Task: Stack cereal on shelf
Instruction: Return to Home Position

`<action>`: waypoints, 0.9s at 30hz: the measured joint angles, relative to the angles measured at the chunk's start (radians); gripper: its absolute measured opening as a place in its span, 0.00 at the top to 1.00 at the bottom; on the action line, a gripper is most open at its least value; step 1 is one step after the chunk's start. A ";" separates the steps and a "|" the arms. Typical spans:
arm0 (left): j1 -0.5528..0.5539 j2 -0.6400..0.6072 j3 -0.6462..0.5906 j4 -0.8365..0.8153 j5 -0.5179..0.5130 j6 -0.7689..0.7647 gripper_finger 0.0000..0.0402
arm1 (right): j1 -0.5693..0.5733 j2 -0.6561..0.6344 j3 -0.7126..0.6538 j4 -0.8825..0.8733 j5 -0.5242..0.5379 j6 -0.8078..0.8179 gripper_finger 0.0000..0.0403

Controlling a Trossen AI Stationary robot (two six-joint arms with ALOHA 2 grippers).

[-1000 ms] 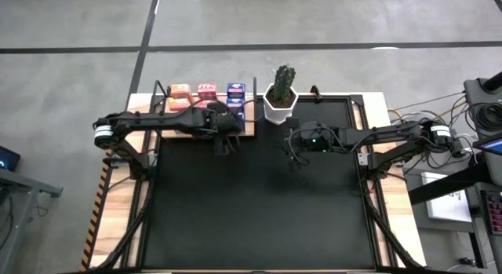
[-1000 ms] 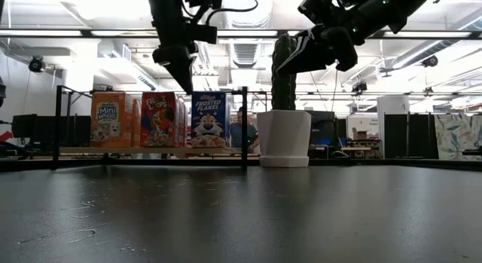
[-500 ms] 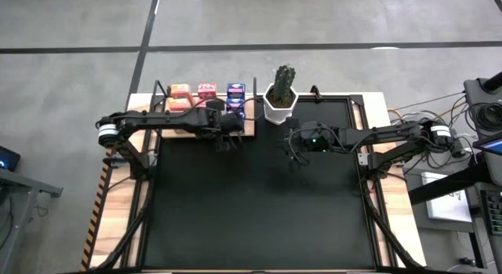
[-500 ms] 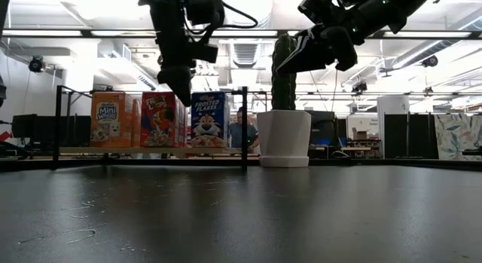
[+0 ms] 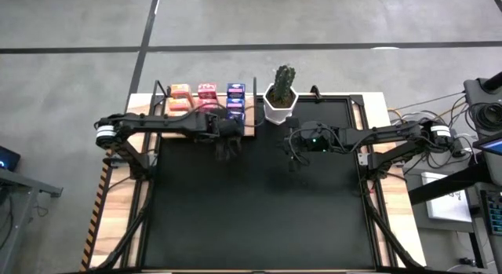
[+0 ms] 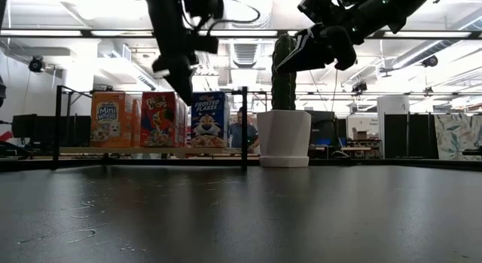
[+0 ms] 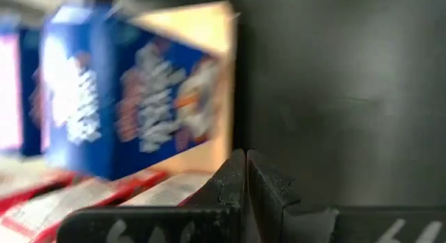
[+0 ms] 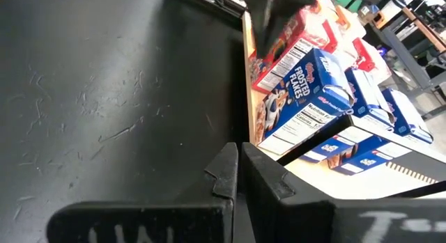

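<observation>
Blue cereal boxes [image 5: 236,91], pink-red cereal boxes [image 5: 207,90] and orange cereal boxes [image 5: 180,91] stand in three rows on the light-wood shelf [image 6: 135,151], on the left side of the tabletop [image 5: 372,103] at its far edge. The high view gives only their tops. The low view shows the front box of each row upright, side by side between the shelf's black posts [image 6: 245,127]. It also shows a person [image 6: 239,133] far off in the room behind. Just right of the shelf stands a white pot [image 5: 280,104] holding a cactus [image 6: 284,71].

The left arm reaches in from the tabletop's left edge across the front of the shelf. The left gripper [image 5: 227,142] points down over the black mat [image 5: 259,203], just in front of the blue row and clear of the mat in the low view. Only the left wrist view settles its fingers [image 7: 235,179]: pressed together, holding nothing, with a blurred blue box close by.

The right arm stretches in from the right edge. The right gripper [image 5: 293,152] is held high over the mat, near the pot. The right wrist view shows its fingers [image 8: 226,170] closed and empty. It also shows the blue boxes' side panels, with pink-red boxes behind them.
</observation>
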 joint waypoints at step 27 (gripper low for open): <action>-0.089 -0.702 -0.620 0.658 0.259 0.156 1.00 | -0.006 0.000 -0.018 0.058 -0.120 0.041 0.97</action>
